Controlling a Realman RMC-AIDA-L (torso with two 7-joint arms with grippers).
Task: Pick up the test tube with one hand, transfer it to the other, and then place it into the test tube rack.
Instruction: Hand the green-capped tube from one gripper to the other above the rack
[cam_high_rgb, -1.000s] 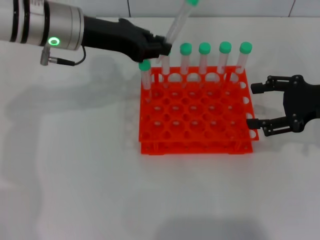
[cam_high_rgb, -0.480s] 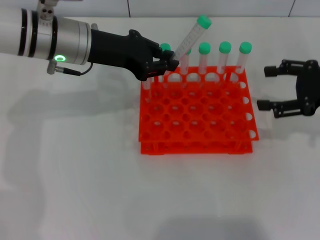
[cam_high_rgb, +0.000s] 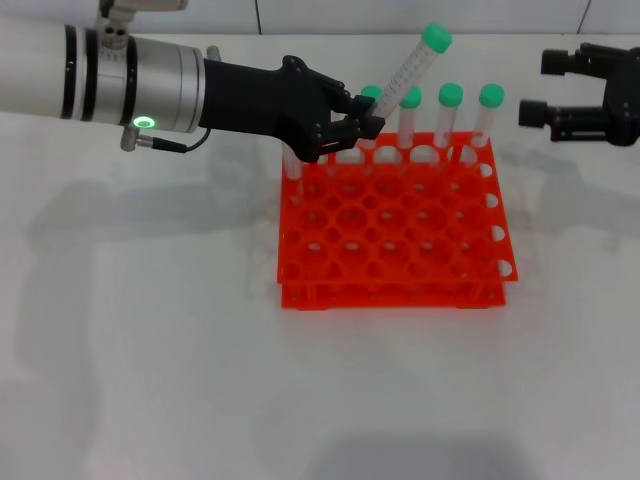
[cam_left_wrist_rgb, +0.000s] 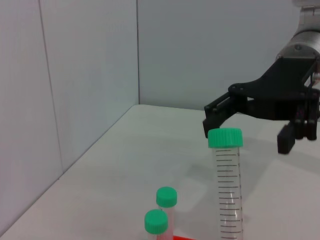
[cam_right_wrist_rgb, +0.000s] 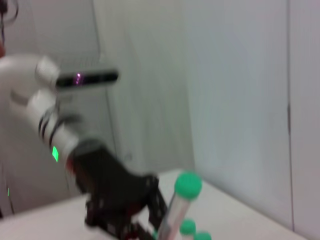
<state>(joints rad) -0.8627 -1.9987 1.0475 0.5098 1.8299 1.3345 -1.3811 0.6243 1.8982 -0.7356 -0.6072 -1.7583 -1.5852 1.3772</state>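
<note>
Test tube (cam_high_rgb: 408, 72) held tilted above back edge of test tube rack (cam_high_rgb: 392, 222), green cap pointing up toward far right. Left gripper (cam_high_rgb: 358, 128) reaches in level over rack's back left corner, fingers closed on tube's lower part. Right gripper (cam_high_rgb: 535, 88) hovers beyond rack's back right corner, fingers spread wide, holding nothing. Rack orange-red plastic, round holes; other green-capped tubes (cam_high_rgb: 450, 120) upright in back row.
</note>
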